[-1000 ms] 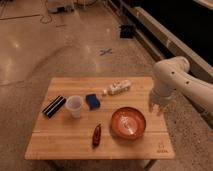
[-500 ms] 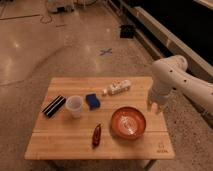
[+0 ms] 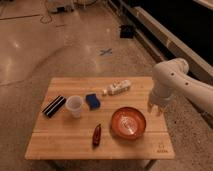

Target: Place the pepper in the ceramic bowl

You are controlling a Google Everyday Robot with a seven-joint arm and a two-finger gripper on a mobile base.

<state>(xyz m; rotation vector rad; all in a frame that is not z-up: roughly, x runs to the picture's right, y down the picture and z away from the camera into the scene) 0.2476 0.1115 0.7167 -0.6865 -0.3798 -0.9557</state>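
**Spotter:** What do you have on your end?

**Operator:** I have the gripper hanging over the right end of the counter, just beside the ceramic bowl and pointing down. Its 2 fingers look spread, with nothing between them. The pepper lies flat on the counter just left of the bowl, near the front edge, and nothing is touching it.

**Spotter:** So what worries you?

**Operator:** I have to cross over the bowl to reach it. If I travel low, I judge the wrist could clip the rim and shove the bowl into the pepper. The pepper is slim and sits low, so if I close a touch too high I expect it to roll or squirt out. The plastic cup and blue sponge stand just behind it, and an overshoot could knock either 1.
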